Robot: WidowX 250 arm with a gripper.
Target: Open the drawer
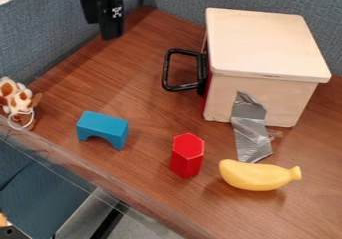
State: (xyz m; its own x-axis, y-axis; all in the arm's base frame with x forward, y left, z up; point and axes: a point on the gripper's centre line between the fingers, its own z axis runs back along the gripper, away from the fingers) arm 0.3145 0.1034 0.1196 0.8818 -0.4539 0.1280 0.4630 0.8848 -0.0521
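Though I couldn't tell if the black claw (pixel 111 30) was spread, the looped black handle (pixel 166 70) stood well apart from it.

text: none readable | white mark (pixel 117 12) on black hand (pixel 112 35): illegible

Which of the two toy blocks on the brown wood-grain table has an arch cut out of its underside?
The blue bridge-shaped block; the upright red hexagonal block, between it and the yellow toy banana, has straight sides and no arch.
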